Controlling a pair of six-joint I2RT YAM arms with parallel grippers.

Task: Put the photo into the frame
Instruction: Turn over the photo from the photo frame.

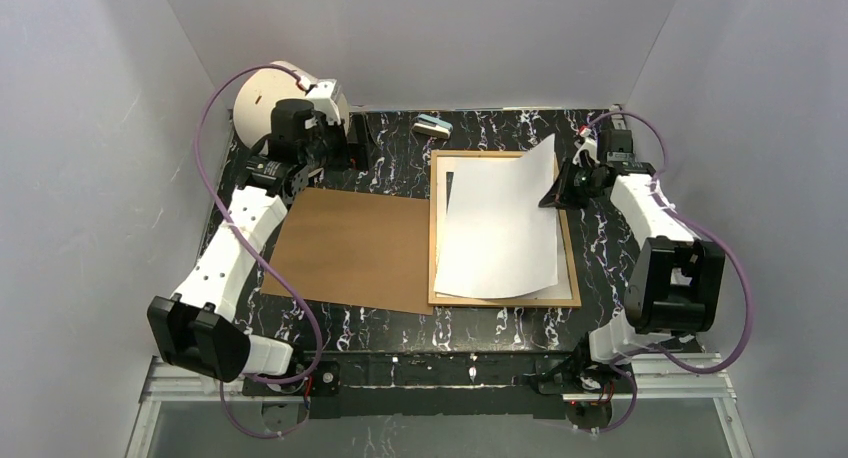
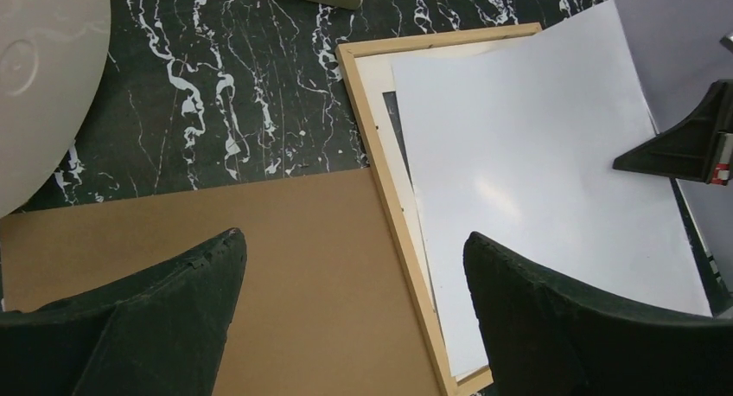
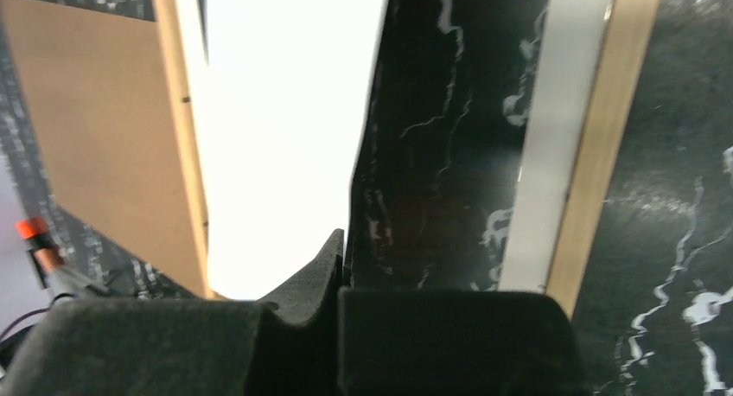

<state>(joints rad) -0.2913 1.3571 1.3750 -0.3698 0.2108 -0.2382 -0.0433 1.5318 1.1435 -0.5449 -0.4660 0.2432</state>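
Two arms: right jaws are clamping the photo (image 1: pixel 500 228) at its right edge, ctr-right; it's lying white-side up over the frame (image 1: pixel 433 238) w/ long axis top-bottom. Left jaws are gaping, upper left, farther off.

Lab test booth: white walls (image 1: pixel 80 128) enclosing a black marbled table (image 1: pixel 400 328).

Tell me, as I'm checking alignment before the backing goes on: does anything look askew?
Yes. The photo, white side up, lies rotated against the edges of the frame, not square in it. Its far right corner is lifted, its right edge pinched in the right gripper.
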